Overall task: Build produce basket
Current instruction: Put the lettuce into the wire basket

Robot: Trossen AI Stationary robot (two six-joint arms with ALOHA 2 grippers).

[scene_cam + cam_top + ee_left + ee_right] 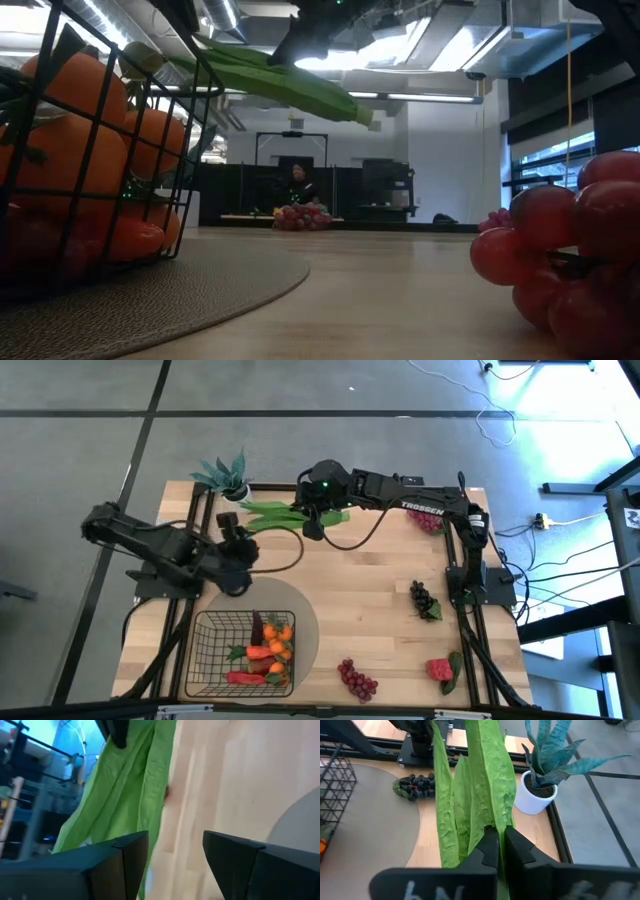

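From the left, our left claw [234, 532] hangs over the worktop [380, 590] just beyond the basket [215, 660], jaws partly open and empty. The basket sits on the grey round mat [305, 622] and already holds carrots, tangerines and a red pepper [245, 677]. To its right, our right claw [312, 525] is shut on the leafy greens, lifted off the worktop near the potted plant [228, 477]. Grape bunches [357, 679] and a strawberry [440, 669] lie on the right side, apart from the basket.

We judge the main risk to be the greens: they are long and floppy, pinched near the middle, so they may slip from the narrow grip or catch on the basket rim. The two claws are also near each other, so a transfer could end in a bump.
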